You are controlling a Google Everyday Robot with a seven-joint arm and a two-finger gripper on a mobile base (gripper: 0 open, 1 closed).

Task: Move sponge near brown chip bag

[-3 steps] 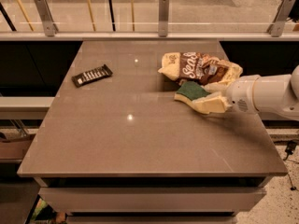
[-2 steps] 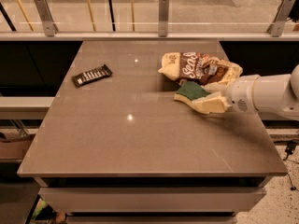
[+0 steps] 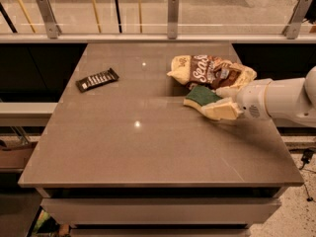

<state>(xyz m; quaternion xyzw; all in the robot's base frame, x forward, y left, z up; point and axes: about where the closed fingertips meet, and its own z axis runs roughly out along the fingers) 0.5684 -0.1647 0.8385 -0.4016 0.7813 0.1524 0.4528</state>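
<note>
The sponge (image 3: pixel 201 96), dark green on top over pale yellow foam, lies at the table's right side, touching the front edge of the brown chip bag (image 3: pixel 212 71). The bag is wrinkly, brown with cream ends and white lettering. My gripper (image 3: pixel 221 100) reaches in from the right on a white arm (image 3: pixel 281 100). Its cream fingers (image 3: pixel 220 111) sit on either side of the sponge's right end and are opening. The sponge is low, at the table surface.
A thin dark wrapped bar (image 3: pixel 97 79) lies at the table's (image 3: pixel 143 147) far left. A glass railing with metal posts (image 3: pixel 172 15) runs behind the table. The table's right edge is just below my arm.
</note>
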